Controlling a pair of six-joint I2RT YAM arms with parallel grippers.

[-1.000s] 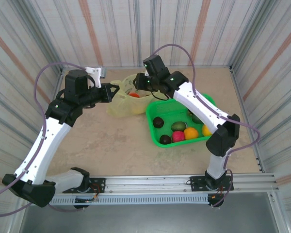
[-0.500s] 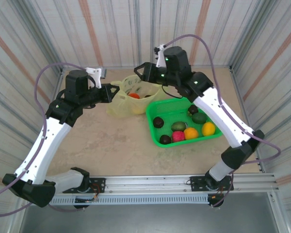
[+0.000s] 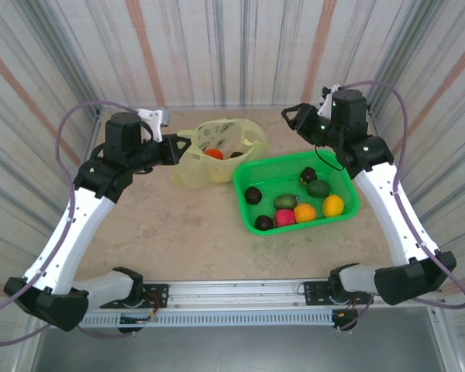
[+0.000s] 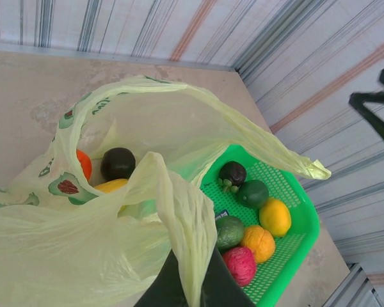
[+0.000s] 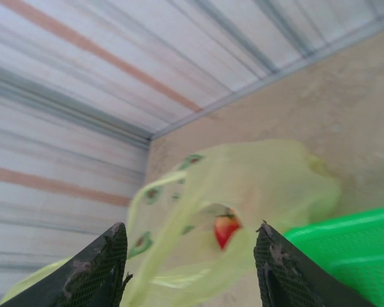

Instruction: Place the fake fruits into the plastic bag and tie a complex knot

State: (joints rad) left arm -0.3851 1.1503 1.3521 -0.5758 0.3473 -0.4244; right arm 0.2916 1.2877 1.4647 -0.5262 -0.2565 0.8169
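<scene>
Swinging away from the bag mouth, where it hung a second ago, the right hand (image 3: 294, 122) now sits high near the far right corner of the surface (image 3: 178, 232), past the far edge of the green basket (image 3: 241, 208). Its fingers are spread with nothing between them. The left hand (image 3: 180, 145) has not shifted; it is pinched on the rim of the plastic bag (image 3: 190, 172), holding the mouth up and open near the far edge, left of the middle.

Loading looks to be the step in hand. The left wrist view shows an orange fruit (image 4: 83, 164), a dark fruit (image 4: 118, 162) and a yellow one (image 4: 112, 185) inside the bag, and the right wrist view shows a red strawberry (image 5: 225, 229) through the film. Eight fruits are left in the basket, among them a pink fruit (image 3: 284, 217) and a yellow lemon (image 3: 333, 204).

Next, the right hand probably has to drop into the basket, close on one fruit and carry it over the held rim. The knot is a long way off.
</scene>
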